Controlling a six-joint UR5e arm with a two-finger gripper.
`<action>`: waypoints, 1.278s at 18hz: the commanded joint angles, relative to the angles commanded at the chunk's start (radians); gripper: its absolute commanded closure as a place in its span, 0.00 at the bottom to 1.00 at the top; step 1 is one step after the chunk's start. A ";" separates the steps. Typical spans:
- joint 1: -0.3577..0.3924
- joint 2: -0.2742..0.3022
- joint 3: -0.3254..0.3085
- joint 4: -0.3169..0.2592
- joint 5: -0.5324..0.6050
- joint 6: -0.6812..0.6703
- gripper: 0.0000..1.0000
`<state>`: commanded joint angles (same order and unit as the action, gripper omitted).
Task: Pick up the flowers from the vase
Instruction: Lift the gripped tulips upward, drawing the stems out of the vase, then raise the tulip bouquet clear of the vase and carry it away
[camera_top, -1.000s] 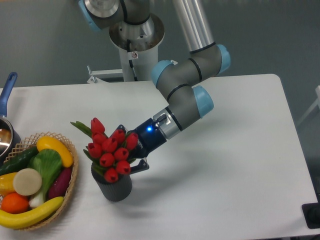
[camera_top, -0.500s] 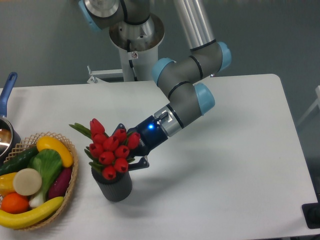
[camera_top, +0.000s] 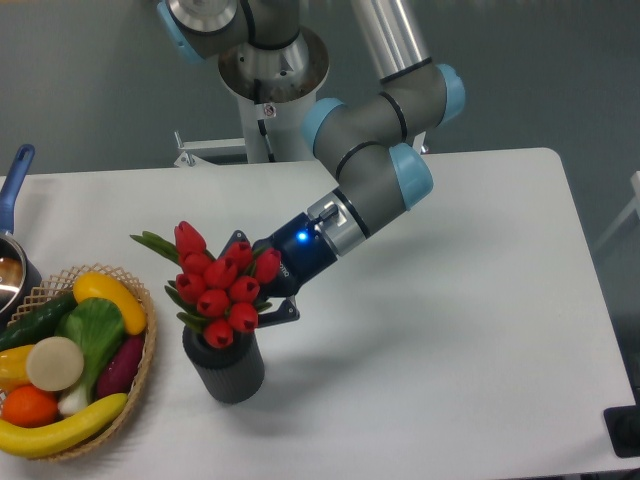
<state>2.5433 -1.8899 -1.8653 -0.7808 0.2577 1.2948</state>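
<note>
You are looking at a smooth white desk (camera_top: 430, 300) with rounded corners, set against a plain grey-blue wall (camera_top: 90, 90); the arm's pale round base column (camera_top: 270, 95) rises behind the desk's far edge. The grey arm with light-blue joint caps (camera_top: 375, 150) reaches down and to the left, and its dark two-finger tool (camera_top: 262, 290), with a small blue light on the wrist, sits right against the bunch of red tulip buds with green leaves (camera_top: 218, 282). The tool's fingers are mostly hidden behind the buds, so it looks closed around the bunch's stems, but you cannot tell for sure from this view. The buds sit just above the short dark grey ribbed cylinder vase (camera_top: 225, 367), which stands upright on the desk near its front left; the stems below the buds are hidden, so whether they are clear of the rim is not visible. Just left of the vase, a woven wicker basket (camera_top: 146, 350) holds colourful toy fruit and vegetables (camera_top: 70, 360), including a yellow banana, a green leafy piece and an orange one. At the far left edge you can see a pot with a blue handle (camera_top: 14, 190).
</note>
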 joint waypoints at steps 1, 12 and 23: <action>0.000 0.006 0.003 0.000 0.000 -0.011 0.60; 0.003 0.051 0.066 0.000 -0.005 -0.129 0.60; 0.006 0.124 0.106 -0.002 0.017 -0.273 0.60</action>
<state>2.5495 -1.7657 -1.7595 -0.7823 0.2745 1.0217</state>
